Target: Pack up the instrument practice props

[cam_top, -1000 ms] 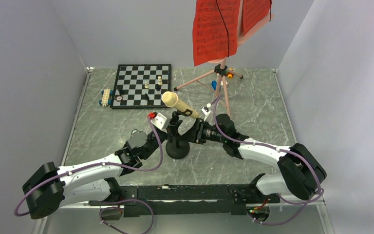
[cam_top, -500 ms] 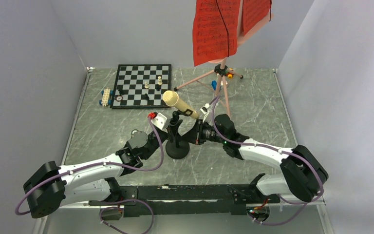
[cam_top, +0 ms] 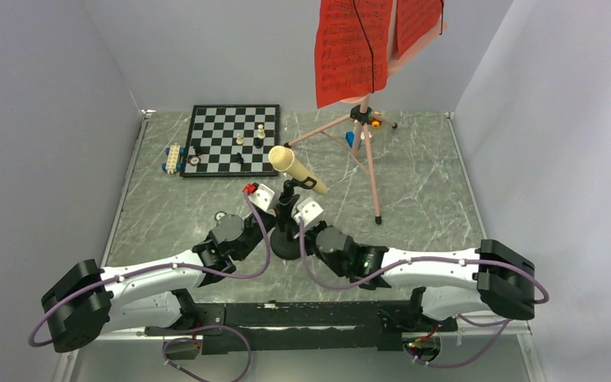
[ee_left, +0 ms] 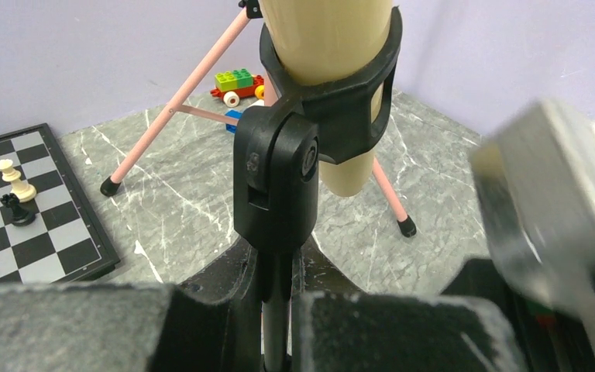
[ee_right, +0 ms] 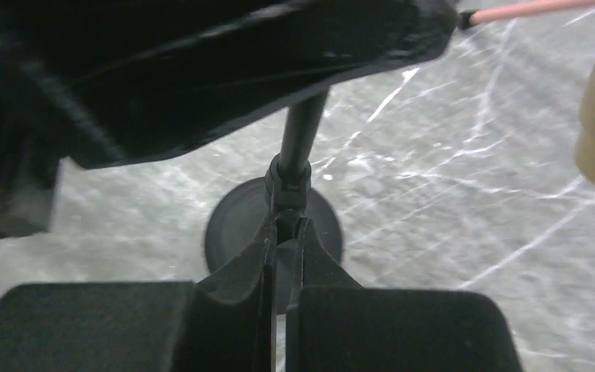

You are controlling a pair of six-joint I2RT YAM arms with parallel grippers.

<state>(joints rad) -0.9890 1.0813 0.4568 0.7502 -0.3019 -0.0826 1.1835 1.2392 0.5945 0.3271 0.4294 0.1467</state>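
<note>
The cream foam-headed microphone [cam_top: 294, 169] sits tilted in a black clip on its stand, which has a round black base [cam_top: 285, 250]. My left gripper [cam_top: 277, 224] is shut on the stand's pole [ee_left: 276, 310], just below the clip [ee_left: 279, 178]. My right gripper [cam_top: 296, 232] comes in low from the near side. Its fingers are all but closed, and its tips [ee_right: 283, 229] are in line with the pole's foot over the base [ee_right: 236, 225]; I cannot tell if they touch. The pink tripod music stand [cam_top: 370, 171] holds the red pages [cam_top: 352, 52] at the back.
A chessboard [cam_top: 233, 139] with pieces lies at the back left, with a small toy brick piece [cam_top: 173, 157] beside it. Coloured toy bricks [ee_left: 236, 80] sit behind the tripod legs. Grey walls close in three sides.
My right gripper has turned in place by the microphone stand. The microphone has shifted slightly. My left gripper stays on the pole.
</note>
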